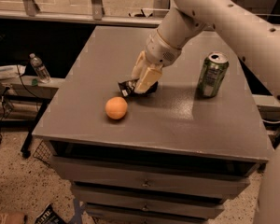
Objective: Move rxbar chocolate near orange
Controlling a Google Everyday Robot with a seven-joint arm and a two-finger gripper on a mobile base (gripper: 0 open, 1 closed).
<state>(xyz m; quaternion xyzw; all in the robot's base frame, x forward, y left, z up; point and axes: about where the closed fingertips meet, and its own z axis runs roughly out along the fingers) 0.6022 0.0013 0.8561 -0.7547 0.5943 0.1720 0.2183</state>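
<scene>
The orange point(116, 108) lies on the grey table top point(177, 120), front left of centre. My gripper point(143, 87) is just behind and right of it, low over the table, shut on the rxbar chocolate point(129, 87). The bar's black wrapper sticks out to the left of the pale fingers point(148, 79) and sits at or just above the table surface, a short gap from the orange. Only the middle of the bar is hidden by the fingers.
A green drink can point(212, 75) stands upright at the right of the table. A water bottle point(39, 68) stands on a low shelf to the left. Drawers run under the table's front edge point(144, 146).
</scene>
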